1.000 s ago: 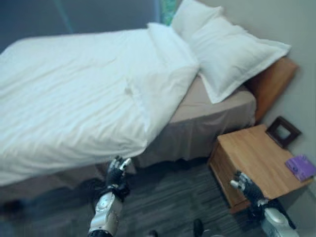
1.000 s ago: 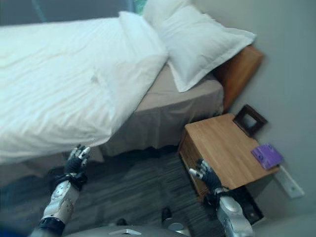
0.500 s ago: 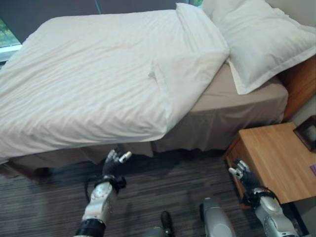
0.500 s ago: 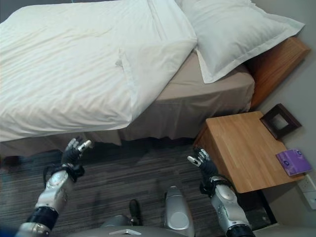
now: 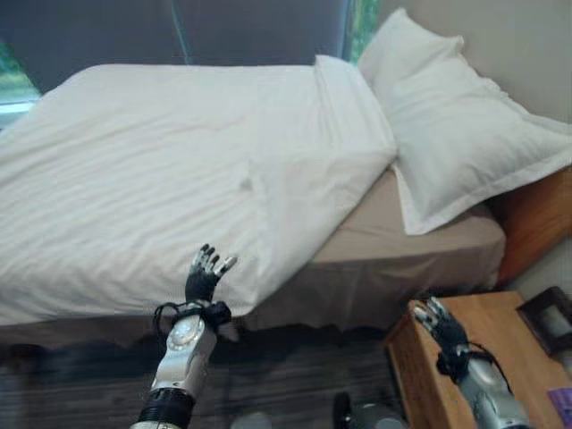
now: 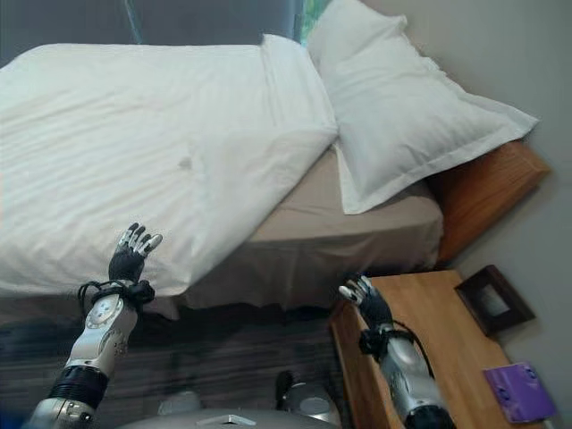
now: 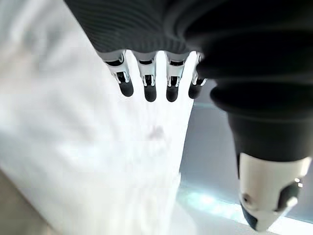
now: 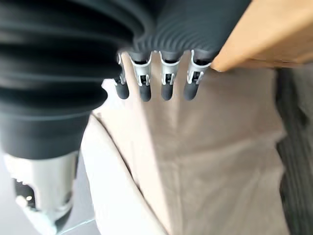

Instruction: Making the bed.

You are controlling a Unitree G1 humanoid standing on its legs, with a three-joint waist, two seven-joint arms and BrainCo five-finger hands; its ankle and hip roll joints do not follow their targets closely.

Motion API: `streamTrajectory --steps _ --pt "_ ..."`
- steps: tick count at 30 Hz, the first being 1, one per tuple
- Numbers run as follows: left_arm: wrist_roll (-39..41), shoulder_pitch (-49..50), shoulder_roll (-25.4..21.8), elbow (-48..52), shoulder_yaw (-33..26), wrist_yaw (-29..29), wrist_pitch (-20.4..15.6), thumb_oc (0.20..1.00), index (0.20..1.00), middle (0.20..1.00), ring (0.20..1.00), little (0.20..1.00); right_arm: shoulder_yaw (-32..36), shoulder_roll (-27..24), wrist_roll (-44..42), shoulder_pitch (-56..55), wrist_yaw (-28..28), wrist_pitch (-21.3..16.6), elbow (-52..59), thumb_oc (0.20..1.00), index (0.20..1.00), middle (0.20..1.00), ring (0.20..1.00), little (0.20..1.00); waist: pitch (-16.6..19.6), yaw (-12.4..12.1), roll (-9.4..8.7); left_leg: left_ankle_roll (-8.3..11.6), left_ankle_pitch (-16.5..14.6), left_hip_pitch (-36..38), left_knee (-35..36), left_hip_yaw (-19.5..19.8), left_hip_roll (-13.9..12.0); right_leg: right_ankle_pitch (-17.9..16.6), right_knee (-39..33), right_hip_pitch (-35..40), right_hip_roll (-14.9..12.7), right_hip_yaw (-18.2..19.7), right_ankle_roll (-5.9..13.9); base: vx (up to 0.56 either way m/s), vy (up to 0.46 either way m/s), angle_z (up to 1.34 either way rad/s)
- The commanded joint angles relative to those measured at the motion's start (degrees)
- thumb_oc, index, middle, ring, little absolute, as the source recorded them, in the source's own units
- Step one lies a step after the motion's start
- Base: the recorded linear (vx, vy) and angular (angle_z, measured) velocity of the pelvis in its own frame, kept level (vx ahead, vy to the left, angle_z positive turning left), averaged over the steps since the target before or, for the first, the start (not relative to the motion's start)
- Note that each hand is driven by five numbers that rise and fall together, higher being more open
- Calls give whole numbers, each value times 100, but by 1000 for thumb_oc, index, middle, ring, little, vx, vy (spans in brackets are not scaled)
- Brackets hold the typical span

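A white duvet (image 5: pixel 161 170) covers most of the bed, its near corner folded back over the beige sheet (image 5: pixel 375 223). Two white pillows (image 5: pixel 447 125) lie against the wooden headboard (image 6: pixel 487 192). My left hand (image 5: pixel 204 279) is raised just in front of the duvet's hanging near edge, fingers straight and holding nothing; in the left wrist view its fingers (image 7: pixel 149 83) point at the white cloth (image 7: pixel 73 147). My right hand (image 6: pixel 365 301) is open beside the nightstand's corner, facing the beige bed skirt (image 8: pixel 215 147).
A wooden nightstand (image 6: pixel 429 349) stands at the right of the bed, bearing a dark picture frame (image 6: pixel 493 299) and a purple packet (image 6: pixel 517 391). Dark striped carpet (image 6: pixel 241 357) lies between me and the bed. A window (image 5: pixel 179 31) is behind the bed.
The camera has shifted and the bed now looks closer. My left hand has risen toward the duvet's near edge. My right hand has moved at about the same height beside the nightstand's corner.
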State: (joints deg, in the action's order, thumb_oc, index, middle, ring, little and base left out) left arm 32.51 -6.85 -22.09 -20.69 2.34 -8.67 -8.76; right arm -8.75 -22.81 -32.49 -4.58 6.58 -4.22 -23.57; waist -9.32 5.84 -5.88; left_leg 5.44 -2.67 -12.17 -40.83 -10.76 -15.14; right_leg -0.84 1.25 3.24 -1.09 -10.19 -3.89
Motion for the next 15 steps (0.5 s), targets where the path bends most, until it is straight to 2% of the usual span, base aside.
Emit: streamTrajectory --steps 1,2,3,4,6,7,8,11,12,14,15 --pt "-366 -518 -533 40 -364 17 -466 1000 1000 1000 1000 1000 283 -443 -140 -57 176 -256 531 1000 1000 1000 1000 1000 -311 44 235 60 972 740 2092 -260 421 -396 -625 291 -496 282 648 402 158 -13" --pt "-304 -433 -542 31 -459 29 -481 1000 1000 1000 1000 1000 286 -448 -82 -114 230 -258 520 1000 1000 1000 1000 1000 -308 -15 296 42 939 743 2682 -186 591 -360 -625 320 -462 348 687 208 103 -13" --pt "-303 -431 -543 32 -460 30 -481 1000 1000 1000 1000 1000 285 -447 -82 -114 230 -258 521 1000 1000 1000 1000 1000 -298 -17 286 36 972 756 2730 -198 608 -366 -625 307 -475 353 689 353 135 -33" --pt "-351 -210 -704 48 -750 -56 -524 1000 1000 1000 1000 1000 269 -461 180 -251 392 -218 405 1000 1000 1000 1000 1000 -259 -154 390 33 978 930 3621 66 820 -301 -625 476 -417 445 775 318 110 -52" --pt "-332 -221 -777 82 -848 -49 -553 1000 1000 1000 1000 1000 249 -463 252 -244 392 -182 341 1000 1000 1000 1000 1000 -225 -169 392 46 936 1024 3679 140 864 -249 -625 497 -415 495 787 279 100 -75" --pt "-359 -330 -847 171 -1036 -92 -633 1000 1000 1000 1000 1000 356 -386 160 -348 407 -195 337 1000 1000 1000 1000 1000 -138 -71 494 33 1006 1389 4182 65 890 -212 -625 485 -330 512 797 237 106 -74" --pt "-406 -463 -939 67 -1050 -150 -646 1000 1000 1000 1000 1000 389 -362 86 -422 459 -191 365 1000 1000 1000 1000 1000 -80 -20 520 -5 998 1549 4425 58 932 -172 -625 472 -329 554 813 291 145 -57" --pt "-562 -764 -1093 -213 -926 -270 -663 1000 1000 1000 1000 1000 380 -310 67 -568 526 -196 416 1000 1000 1000 1000 1000 -14 80 570 -34 973 1687 4583 -4 982 -130 -625 424 -358 600 851 95 98 -2" --pt "-998 -1174 -1484 -563 -761 -427 -570 1000 1000 1000 1000 1000 239 -315 149 -583 582 -183 358 1000 1000 1000 1000 1000 -8 190 602 -57 910 1678 4583 -59 1020 -132 -625 313 -382 704 885 34 96 21" --pt "-1173 -1409 -1784 -843 -659 -437 -515 1000 1000 1000 1000 1000 181 -355 172 -571 602 -177 367 1000 1000 1000 1000 1000 7 252 606 -73 867 1688 4583 -134 1016 -168 -625 226 -394 778 921 45 84 1" --pt "-1170 -1424 -1791 -858 -651 -434 -522 1000 1000 1000 1000 1000 183 -350 172 -568 602 -177 367 1000 1000 1000 1000 1000 8 243 603 -73 865 1686 4583 -141 1016 -169 -625 221 -394 785 922 56 71 -22"
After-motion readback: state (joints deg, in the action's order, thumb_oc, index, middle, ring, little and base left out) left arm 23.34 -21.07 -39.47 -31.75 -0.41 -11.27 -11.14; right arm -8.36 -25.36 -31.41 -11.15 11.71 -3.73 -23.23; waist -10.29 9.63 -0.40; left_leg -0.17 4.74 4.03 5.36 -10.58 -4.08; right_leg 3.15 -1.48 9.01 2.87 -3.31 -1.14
